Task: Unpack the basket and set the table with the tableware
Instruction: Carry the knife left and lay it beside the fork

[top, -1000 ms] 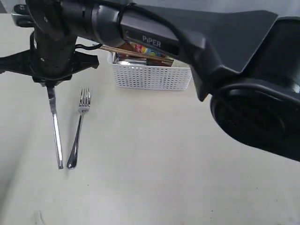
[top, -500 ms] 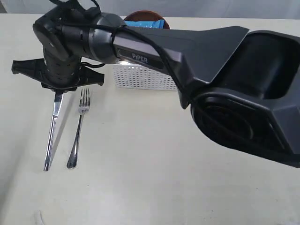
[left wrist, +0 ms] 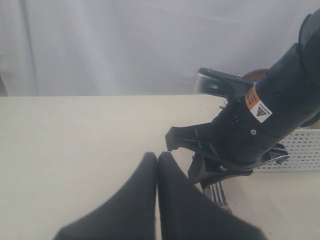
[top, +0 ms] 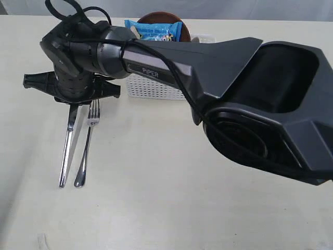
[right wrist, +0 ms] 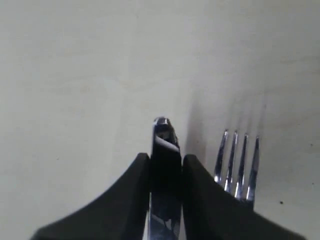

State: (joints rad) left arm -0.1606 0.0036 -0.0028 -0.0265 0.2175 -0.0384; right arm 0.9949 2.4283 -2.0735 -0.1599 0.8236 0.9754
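Knife point(top: 67, 148), one, sits pinched in right hand point(right wrist: 165, 162) beside one fork point(top: 87, 143); left hand point(left wrist: 157, 158) closed.

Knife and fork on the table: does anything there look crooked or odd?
Nothing is spilled or damaged. The steel knife runs nearly parallel to the steel fork, both slanted alike. Only oddity: one end of the knife is pinched in the right gripper's jaws.

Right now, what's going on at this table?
The right end effector, reaching across to the left side, is shut on one end of a steel knife and holds it alongside the fork, which lies on the table. The left end effector is shut on nothing. A blue chips bag and a brown plate show above the white basket, not yet unpacked.
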